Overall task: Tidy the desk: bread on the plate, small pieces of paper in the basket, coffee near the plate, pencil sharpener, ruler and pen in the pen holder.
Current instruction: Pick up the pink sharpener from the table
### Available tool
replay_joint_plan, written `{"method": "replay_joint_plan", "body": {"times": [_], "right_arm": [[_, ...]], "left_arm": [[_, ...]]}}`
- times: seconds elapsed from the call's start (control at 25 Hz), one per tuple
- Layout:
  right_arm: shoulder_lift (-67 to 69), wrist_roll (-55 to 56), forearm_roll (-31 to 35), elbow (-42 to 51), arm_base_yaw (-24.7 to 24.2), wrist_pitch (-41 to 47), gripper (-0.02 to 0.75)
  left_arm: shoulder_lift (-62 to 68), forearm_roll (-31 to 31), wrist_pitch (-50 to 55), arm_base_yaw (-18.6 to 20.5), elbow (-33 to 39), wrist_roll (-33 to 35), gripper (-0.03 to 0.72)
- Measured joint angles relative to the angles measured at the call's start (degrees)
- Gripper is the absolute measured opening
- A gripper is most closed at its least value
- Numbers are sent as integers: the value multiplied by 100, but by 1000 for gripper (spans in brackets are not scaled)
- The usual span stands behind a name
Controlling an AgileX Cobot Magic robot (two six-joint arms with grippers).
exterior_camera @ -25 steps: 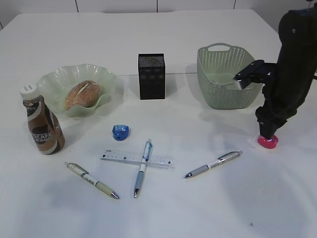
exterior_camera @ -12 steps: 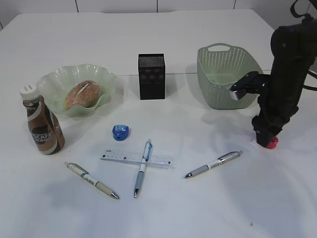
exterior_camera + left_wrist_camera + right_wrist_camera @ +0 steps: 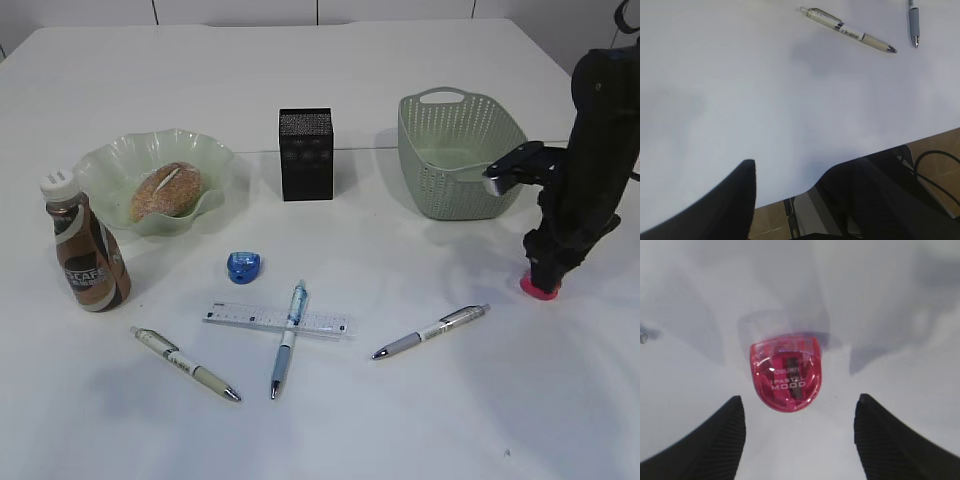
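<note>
Red pencil sharpener (image 3: 786, 374) lies on the table, centred between my right gripper (image 3: 797, 432) fingers; jaws wide, gripping nothing. I have swung back above it. Closing comes next; left gripper (image 3: 785, 200) idles open.

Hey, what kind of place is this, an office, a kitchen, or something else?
Most likely a staged desk-tidying setup in a lab: a white table with pens, a ruler, a black pen holder and a bottled coffee, and a robot arm's right gripper.

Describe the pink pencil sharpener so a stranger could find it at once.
Start at the green basket on the table's right side. Just in front and right of it, under the open right gripper, lies the pink sharpener. The other sharpener is blue, mid-table.
</note>
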Motion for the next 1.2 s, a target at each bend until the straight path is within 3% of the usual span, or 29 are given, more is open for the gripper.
{"method": "replay_joint_plan", "body": {"times": [0.28,1.2], "right_arm": [[0,-137,335,0,-9,-86,532],[118,-164,345,0,-9,-250,533]], "left_arm": [[0,0,0,0,0,0,426],[0,0,0,0,0,0,419]]}}
